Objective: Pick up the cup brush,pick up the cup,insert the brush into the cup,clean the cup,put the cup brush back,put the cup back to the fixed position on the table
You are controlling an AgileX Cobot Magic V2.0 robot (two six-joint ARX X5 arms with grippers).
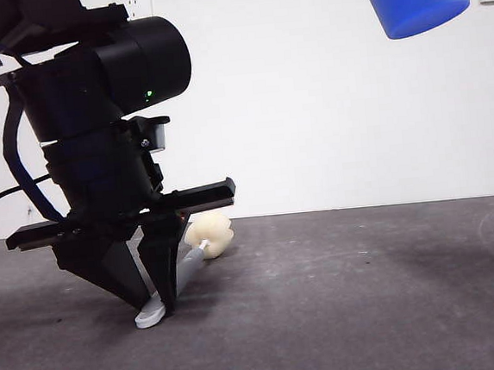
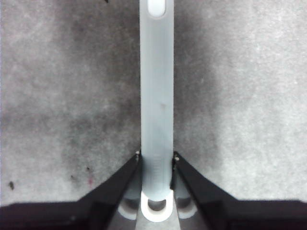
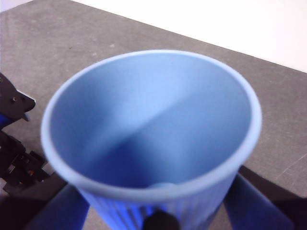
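The left gripper (image 2: 156, 165) is clamped on the cup brush (image 2: 156, 96) handle, the brush lying on the table (image 1: 371, 313). The right gripper (image 3: 156, 211) grips the cup (image 3: 153, 139), held high above the table

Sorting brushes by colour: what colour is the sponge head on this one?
Cream-yellow; the sponge head of the brush shows best in the front view.
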